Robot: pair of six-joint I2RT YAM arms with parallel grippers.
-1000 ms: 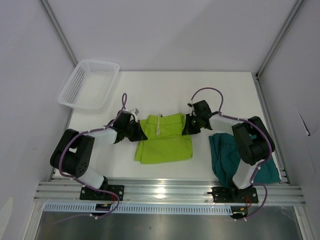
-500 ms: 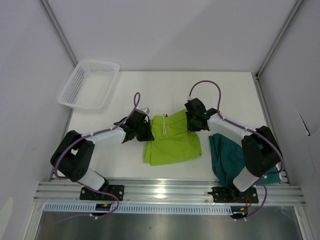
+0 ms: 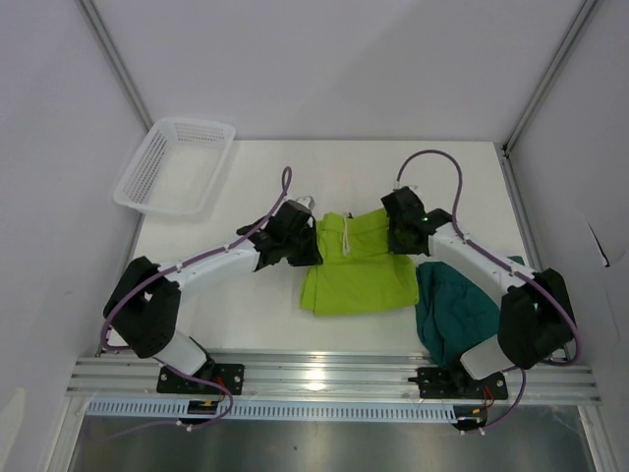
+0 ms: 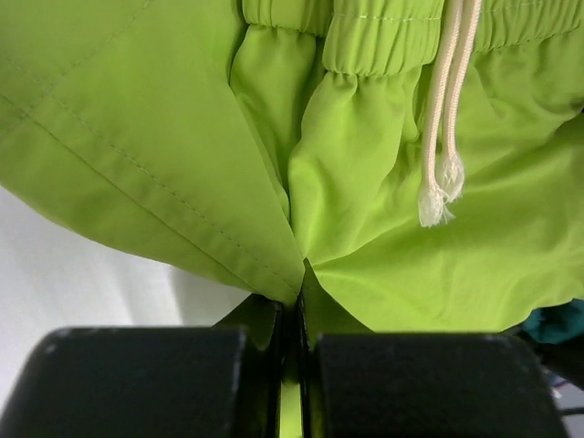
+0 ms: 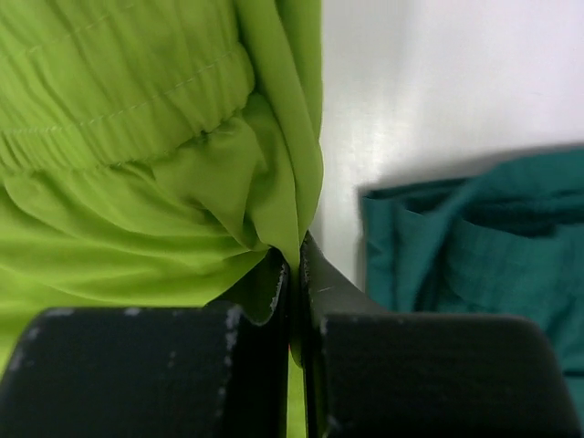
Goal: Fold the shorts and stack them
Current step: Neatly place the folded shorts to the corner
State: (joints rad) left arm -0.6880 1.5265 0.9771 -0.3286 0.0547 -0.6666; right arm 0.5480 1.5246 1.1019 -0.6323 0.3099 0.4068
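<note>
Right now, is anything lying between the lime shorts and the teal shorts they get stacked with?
Nothing visible. The left gripper and right gripper pinch the lime shorts at the sides, below the waistband; the right wrist view shows only bare table between them and the teal shorts.

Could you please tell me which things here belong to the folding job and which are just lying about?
Job:
lime shorts, mid-table
teal shorts, near right

Lying about:
white mesh basket, far left corner
</note>
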